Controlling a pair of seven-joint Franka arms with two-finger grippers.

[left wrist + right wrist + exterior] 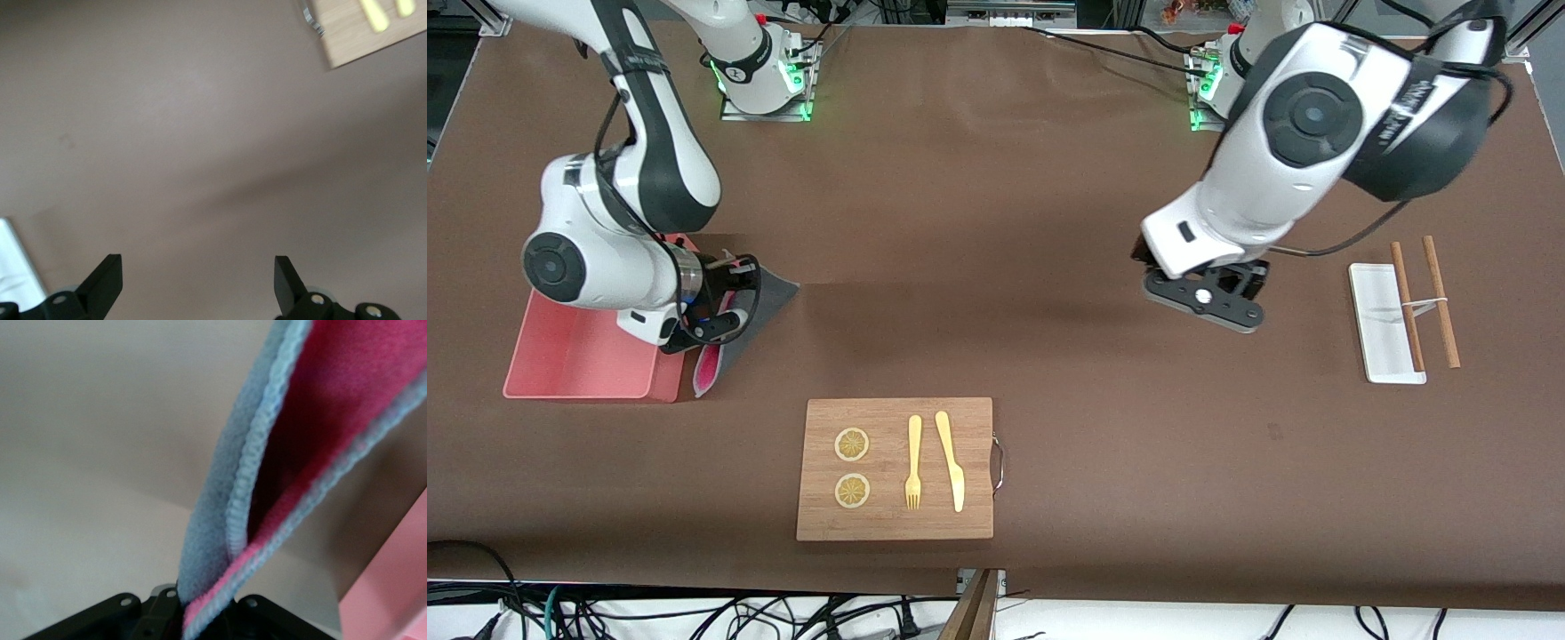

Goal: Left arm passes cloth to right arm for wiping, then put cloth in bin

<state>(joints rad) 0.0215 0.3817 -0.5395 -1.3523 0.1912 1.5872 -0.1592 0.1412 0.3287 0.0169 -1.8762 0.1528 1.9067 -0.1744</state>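
The cloth, grey on one face and magenta on the other, hangs folded from my right gripper, which is shut on it beside the pink bin, at the bin's edge toward the table's middle. In the right wrist view the cloth rises from between the jaws, and a corner of the bin shows. The cloth's lower end hangs above the table. My left gripper is open and empty, over bare table toward the left arm's end; its fingertips stand wide apart.
A wooden cutting board with two lemon slices, a fork and a knife lies near the front camera. A small white tray and chopsticks lie toward the left arm's end. The board's corner shows in the left wrist view.
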